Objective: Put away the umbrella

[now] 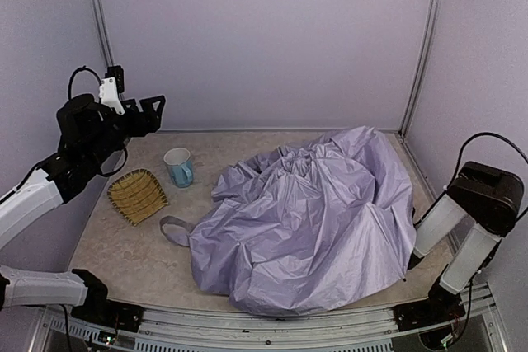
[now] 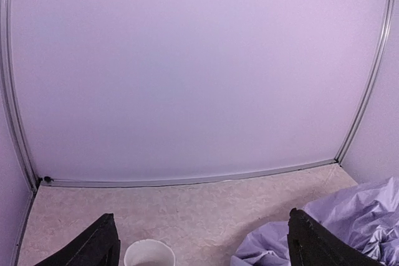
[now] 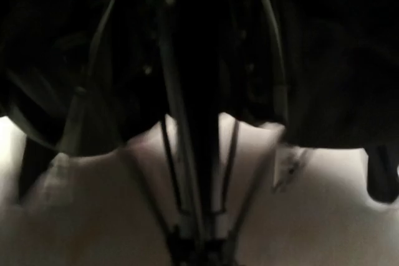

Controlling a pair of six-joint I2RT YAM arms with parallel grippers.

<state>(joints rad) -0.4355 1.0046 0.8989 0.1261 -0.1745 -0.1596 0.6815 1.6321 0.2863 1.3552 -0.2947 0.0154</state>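
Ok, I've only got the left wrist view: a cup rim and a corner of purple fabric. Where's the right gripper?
Observer: From above, the right arm reaches under the collapsed umbrella at the right side of the table. The right gripper itself is hidden by fabric.
Operator: What does its wrist camera show?
Observer: Mostly darkness. Thin metal ribs and black lining hang close in front of the lens, and I can't tell whether the jaws are open.
Operator: Anything near the cup?
Observer: A woven tray lies left of the cup, nearer the arms.
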